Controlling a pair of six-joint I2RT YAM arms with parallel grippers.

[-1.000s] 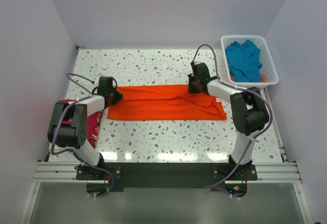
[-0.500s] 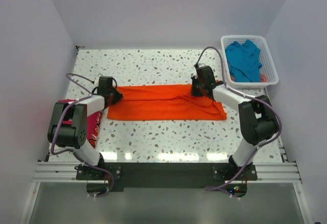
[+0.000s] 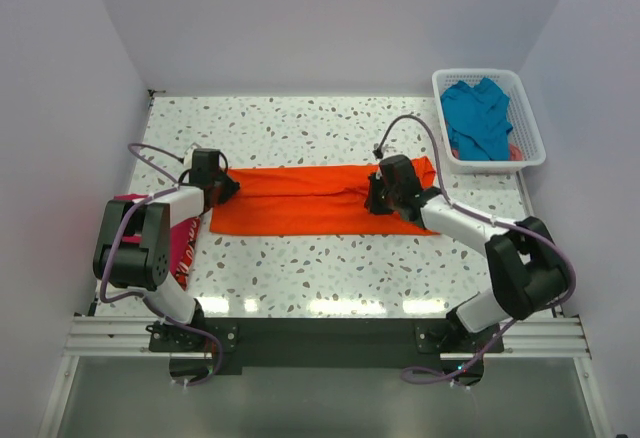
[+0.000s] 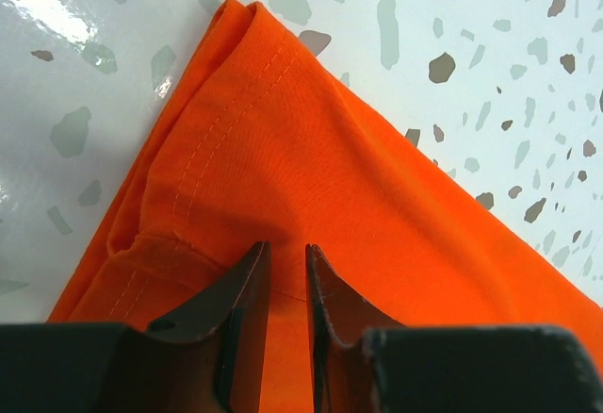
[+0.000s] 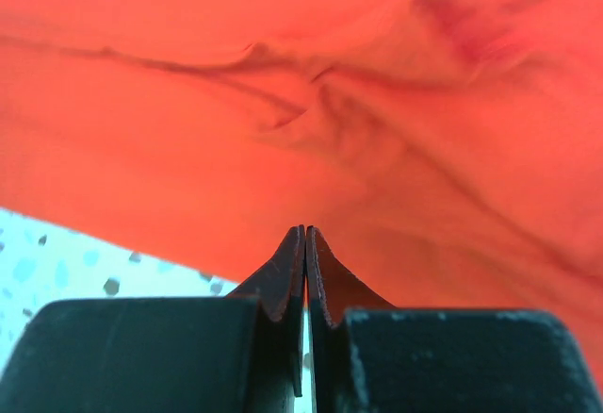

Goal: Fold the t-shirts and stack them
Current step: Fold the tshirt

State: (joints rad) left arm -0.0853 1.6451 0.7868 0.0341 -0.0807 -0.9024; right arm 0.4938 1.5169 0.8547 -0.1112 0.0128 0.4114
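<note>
Right wrist: right pincer (image 5: 304,234) closed on nothing, above orange t-shirt (image 5: 283,102).

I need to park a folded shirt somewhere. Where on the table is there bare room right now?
Two bare strips: the far one between the orange t-shirt and the back wall, and the near one between that shirt and the arm bases. Crowded: the basket in the far right corner, the magenta t-shirt under the left arm.

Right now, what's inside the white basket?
A teal-blue t-shirt lies crumpled in the white basket, filling most of it. A small reddish bit of cloth peeks out at the near right corner. Whatever else lies under the teal shirt is covered.
</note>
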